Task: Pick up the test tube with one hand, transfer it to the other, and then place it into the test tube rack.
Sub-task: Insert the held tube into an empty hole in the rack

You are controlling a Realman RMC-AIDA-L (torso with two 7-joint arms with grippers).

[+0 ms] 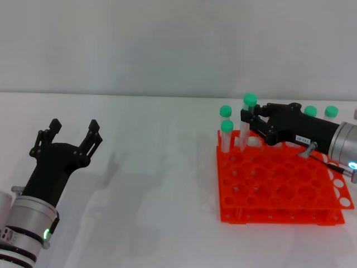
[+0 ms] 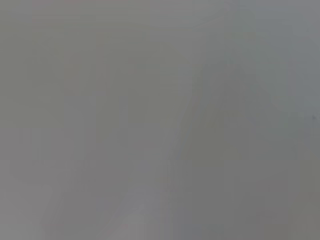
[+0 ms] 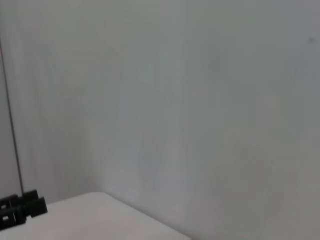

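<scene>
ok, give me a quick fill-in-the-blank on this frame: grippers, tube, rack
1. The right gripper holds the test tube over the far-left part of the ____ rack.
2. The held tube's cap is ____.
3. The left gripper sits away from the rack with its fingers ____ and nothing in them.
4. Two more capped tubes stand in the rack just ____ of the held one, as the head view shows it.

Missing words: orange-red; green; open; left

White table and grey wall
The white table (image 1: 156, 184) spreads wide, shadows falling across its middle; the plain grey wall (image 1: 167, 44) rises behind its far edge.
</scene>
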